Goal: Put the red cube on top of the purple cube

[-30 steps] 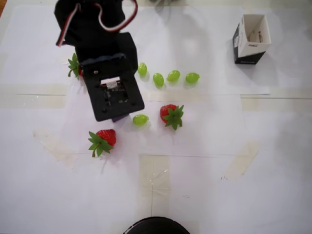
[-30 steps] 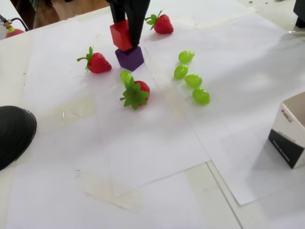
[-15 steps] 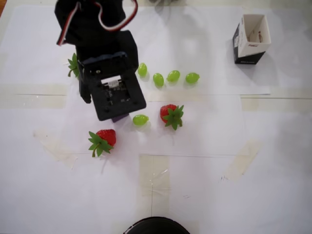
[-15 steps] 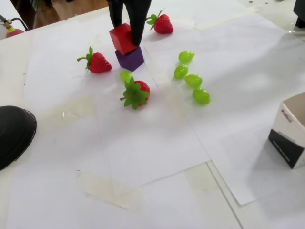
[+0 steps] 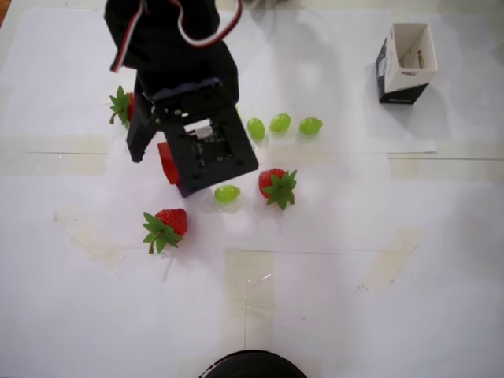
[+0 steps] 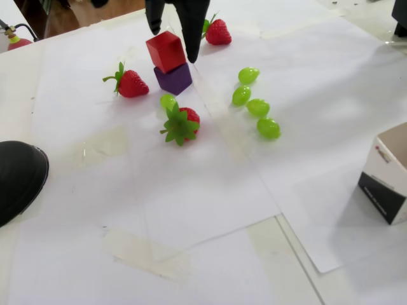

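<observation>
Having spread, fingers (image 6: 154,25) release red cube (image 6: 166,51) atop purple cube (image 6: 173,79).

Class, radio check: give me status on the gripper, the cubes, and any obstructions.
Gripper open, straddling red cube. Red cube sits on purple cube. Strawberry and grape close by, not blocking.

Bright, even light washes out the white paper (image 6: 210,190); shadows are faint and both views slightly soft.

Strawberries (image 6: 181,124), grapes (image 6: 258,107) (small box (image 5: 405,63))
</observation>
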